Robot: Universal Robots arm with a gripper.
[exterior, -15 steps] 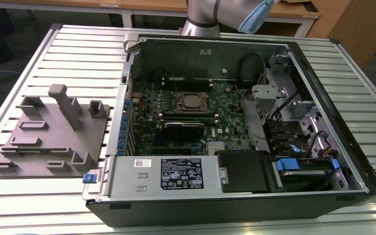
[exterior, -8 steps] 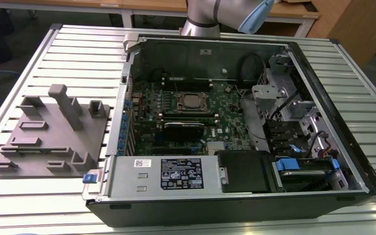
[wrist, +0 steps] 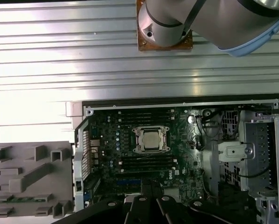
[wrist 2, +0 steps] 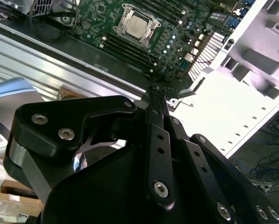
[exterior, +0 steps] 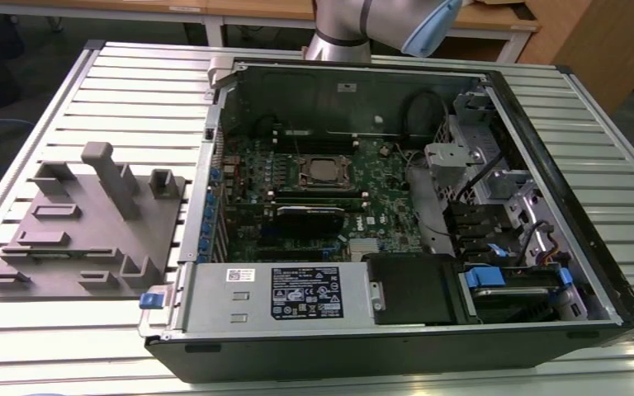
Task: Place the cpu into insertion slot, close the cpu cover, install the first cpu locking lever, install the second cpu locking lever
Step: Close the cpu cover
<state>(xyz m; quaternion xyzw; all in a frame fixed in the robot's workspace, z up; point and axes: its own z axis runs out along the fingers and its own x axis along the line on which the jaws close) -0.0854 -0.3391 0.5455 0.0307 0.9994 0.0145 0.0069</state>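
Observation:
The cpu [exterior: 320, 172] is a small silver-grey square lying in the insertion slot [exterior: 301, 162] on the green board inside the open computer case. The cpu cover [wrist: 138, 140] lies as a silvery frame flat around the cpu [wrist: 152, 139]. I cannot make out the locking levers. In both wrist views my gripper [wrist 2: 154, 91] hangs well above the case and off to the side of the cpu [wrist 2: 138, 24]. Its black fingers meet at the tips with nothing between them. In the first wrist view my gripper [wrist: 147, 187] sits over the board's edge, below the slot [wrist: 151, 152].
A grey moulded fixture [exterior: 75, 223] lies on the slatted table at the exterior view's left of the case. Inside the case are a black card [exterior: 311, 216], a power supply [exterior: 278, 293] and a metal drive cage [exterior: 494, 190]. The arm's base [wrist: 165, 23] stands behind the case.

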